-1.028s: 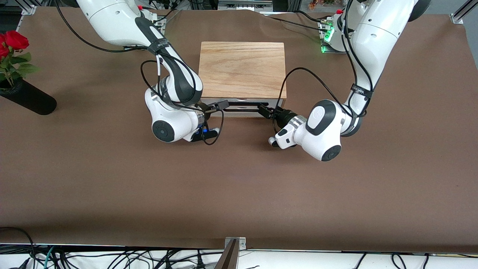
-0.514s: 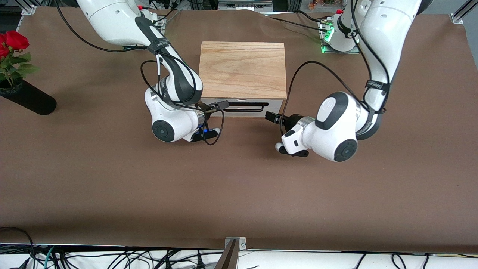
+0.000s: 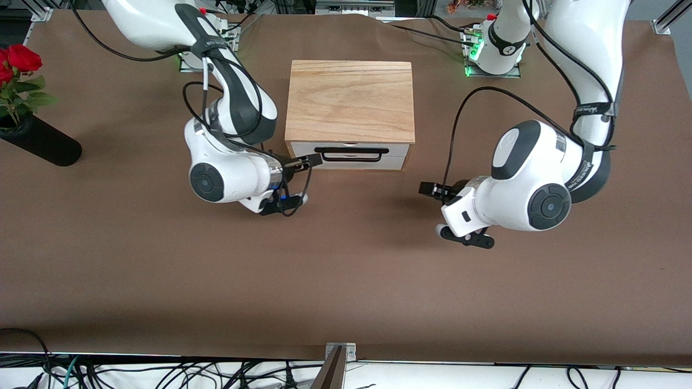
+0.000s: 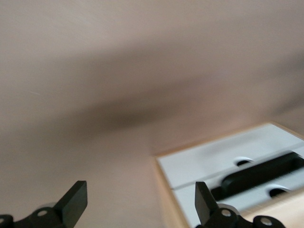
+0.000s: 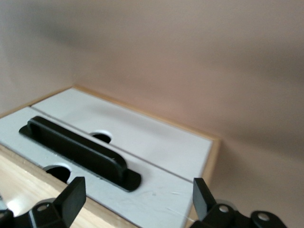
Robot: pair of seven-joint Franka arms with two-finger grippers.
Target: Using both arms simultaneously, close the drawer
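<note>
The drawer (image 3: 346, 160) is pushed into the light wooden casing (image 3: 350, 100), with its white front flush and its black bar handle (image 3: 351, 154) facing the front camera. My right gripper (image 3: 311, 160) is open and empty, just off the drawer front's corner toward the right arm's end. In the right wrist view (image 5: 137, 197) it hangs close to the white front (image 5: 156, 147) and the handle (image 5: 76, 147). My left gripper (image 3: 428, 189) is open and empty over bare table toward the left arm's end. The left wrist view (image 4: 140, 204) shows the drawer front (image 4: 213, 161) farther off.
A black vase (image 3: 40, 141) with red roses (image 3: 19, 58) lies at the right arm's end of the table. The brown table (image 3: 346, 281) stretches wide nearer the front camera. Cables hang below its front edge.
My left gripper has pulled away from the drawer handle, toward the left arm's end and the front camera. My right gripper has drawn back slightly from the handle toward the right arm's end.
</note>
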